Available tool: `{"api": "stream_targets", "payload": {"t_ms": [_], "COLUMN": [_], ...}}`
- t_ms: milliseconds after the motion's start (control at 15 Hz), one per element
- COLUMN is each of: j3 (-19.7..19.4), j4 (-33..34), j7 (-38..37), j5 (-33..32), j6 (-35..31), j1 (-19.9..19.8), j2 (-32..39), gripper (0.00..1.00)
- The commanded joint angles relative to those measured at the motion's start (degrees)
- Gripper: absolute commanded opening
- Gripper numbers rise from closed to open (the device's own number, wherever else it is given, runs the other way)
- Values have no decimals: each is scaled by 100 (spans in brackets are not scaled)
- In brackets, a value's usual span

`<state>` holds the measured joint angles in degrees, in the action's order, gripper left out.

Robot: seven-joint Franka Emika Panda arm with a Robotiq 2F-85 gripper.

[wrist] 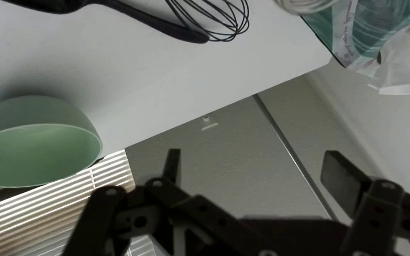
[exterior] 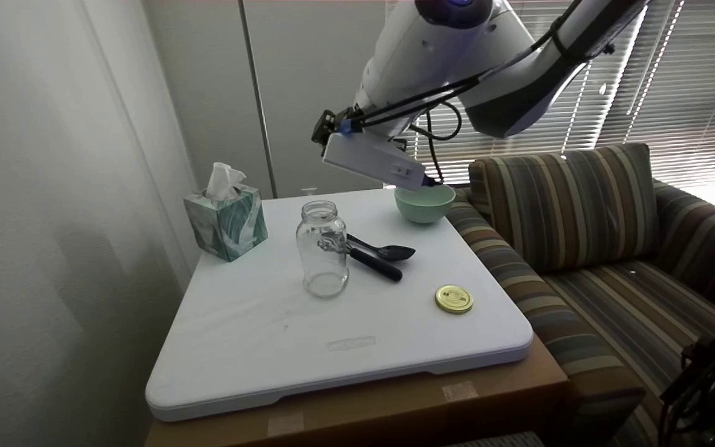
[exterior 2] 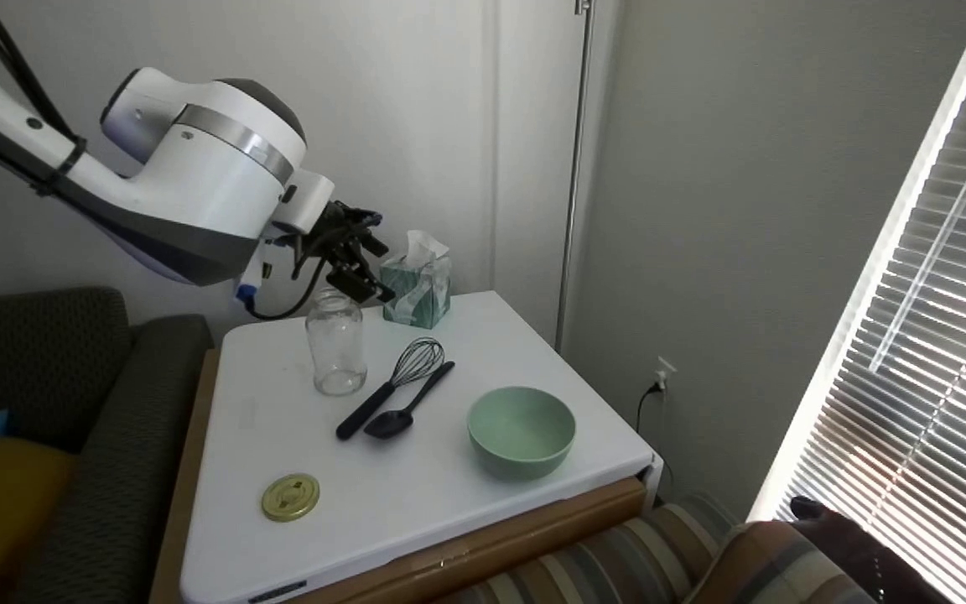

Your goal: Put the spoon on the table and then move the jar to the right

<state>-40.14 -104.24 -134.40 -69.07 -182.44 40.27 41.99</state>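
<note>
Currently I have the end effector (wrist: 253,160) released, its jaws standing wide apart above the counter (exterior 2: 374,482). Taking the jar (exterior 2: 337,348), upright on that counter, as my clock centre in an exterior view, I see the black spoon (exterior 2: 399,418) lying there at four o'clock, just beside the whisk (exterior 2: 374,404), and the green bowl (exterior 2: 521,436) farther out on the same bearing. The gold lid (exterior 2: 290,497) sits between six and seven, the tissue box (exterior 2: 418,294) at two.

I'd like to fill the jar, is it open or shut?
Open. The jar has a bare rim, and a gold lid lies apart on the table.
</note>
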Motion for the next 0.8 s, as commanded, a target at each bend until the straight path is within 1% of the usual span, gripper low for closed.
{"api": "stream_targets", "payload": {"t_ms": [0, 200, 333, 400, 467, 533, 600, 733], "j3": [893, 1617, 2468, 2830, 2165, 2483, 2640, 2704], "j4": [-89, -44, -114, -116, 21, 21, 20, 19], "j7": [1022, 1980, 2880, 3291, 2581, 2888, 3016, 3053], "j5": [475, 969, 1447, 1588, 1347, 1464, 1486, 1486], "j6": [441, 694, 798, 1004, 741, 850, 905, 924], "j1": [-698, -1203, -1832, -2070, -1546, -1772, -1889, -1944], "j2": [-436, -676, -868, -933, -690, -751, -790, -810], "gripper": [100, 100, 100, 100, 100, 100, 100, 100]}}
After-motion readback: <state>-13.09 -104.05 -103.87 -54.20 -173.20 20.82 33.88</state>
